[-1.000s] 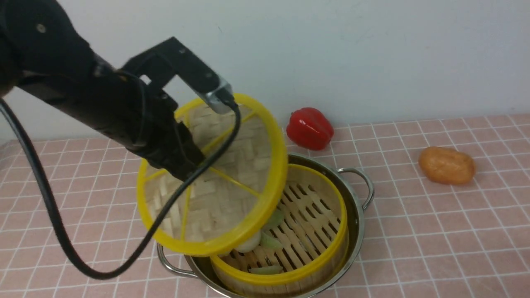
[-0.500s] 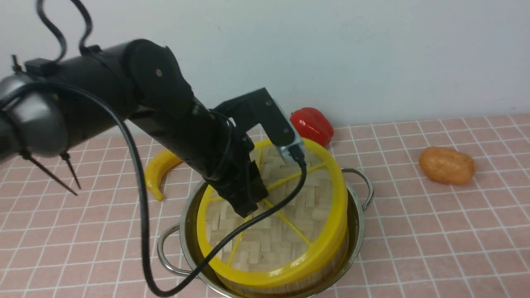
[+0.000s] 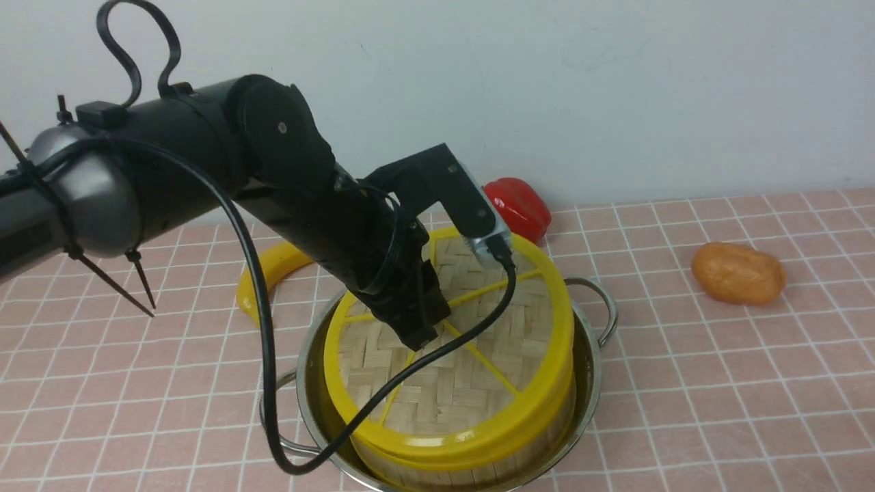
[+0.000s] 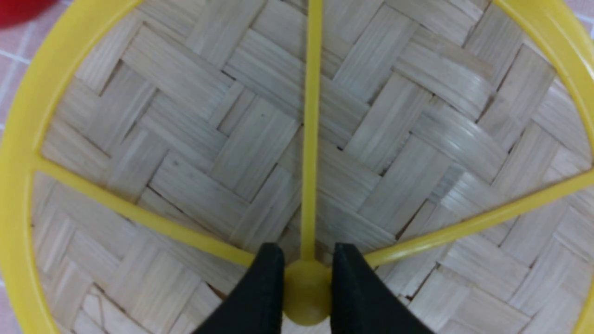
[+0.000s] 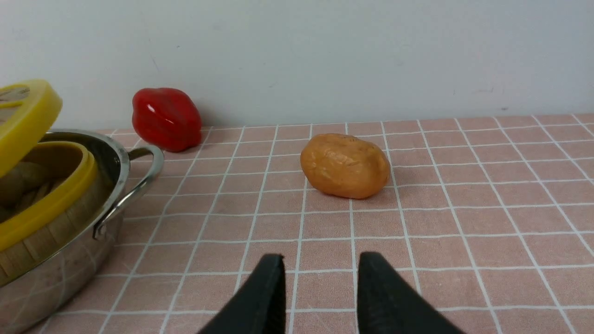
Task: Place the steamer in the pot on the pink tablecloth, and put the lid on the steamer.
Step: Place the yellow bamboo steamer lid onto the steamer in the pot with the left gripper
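My left gripper (image 4: 307, 262) is clamped on the lid (image 3: 478, 383) by its centre knob, lower centre; I should level its raised edge onto the steamer (image 5: 46, 236) before releasing.

Woven yellow-rimmed lid (image 3: 472, 383) tilted atop steamer (image 3: 437, 473); steamer inside steel pot (image 3: 596, 369) on pink tablecloth (image 3: 683, 383).

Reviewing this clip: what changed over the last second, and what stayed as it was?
The left hand, shut on the centre knob, carried the lid rightward and down, from a steep tilt in the air onto the steamer in the pot. The right wrist view shows one edge still raised. Nothing was grasped or released. Pot, steamer, red pepper and orange vegetable stayed put.
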Controlling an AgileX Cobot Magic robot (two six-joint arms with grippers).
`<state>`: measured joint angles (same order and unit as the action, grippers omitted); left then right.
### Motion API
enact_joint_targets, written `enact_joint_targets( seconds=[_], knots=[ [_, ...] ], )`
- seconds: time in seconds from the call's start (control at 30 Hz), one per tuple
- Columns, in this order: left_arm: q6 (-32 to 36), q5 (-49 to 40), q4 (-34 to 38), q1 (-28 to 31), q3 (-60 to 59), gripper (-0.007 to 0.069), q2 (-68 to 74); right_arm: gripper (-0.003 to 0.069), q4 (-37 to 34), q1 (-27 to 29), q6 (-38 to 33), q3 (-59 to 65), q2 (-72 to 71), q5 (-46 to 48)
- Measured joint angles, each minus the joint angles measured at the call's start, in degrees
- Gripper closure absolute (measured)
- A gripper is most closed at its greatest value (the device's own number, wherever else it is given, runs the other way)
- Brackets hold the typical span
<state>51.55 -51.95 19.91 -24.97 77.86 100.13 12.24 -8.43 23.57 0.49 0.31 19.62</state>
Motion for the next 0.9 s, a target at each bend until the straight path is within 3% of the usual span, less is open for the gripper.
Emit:
enact_joint_targets(
  seconds=[0.9],
  knots=[
    [0.7,2.2,0.7,-0.2,0.6,0.0507,2.2,0.0419,-0.1,0.0,0.0,0.0,0.0,0.0]
  ],
)
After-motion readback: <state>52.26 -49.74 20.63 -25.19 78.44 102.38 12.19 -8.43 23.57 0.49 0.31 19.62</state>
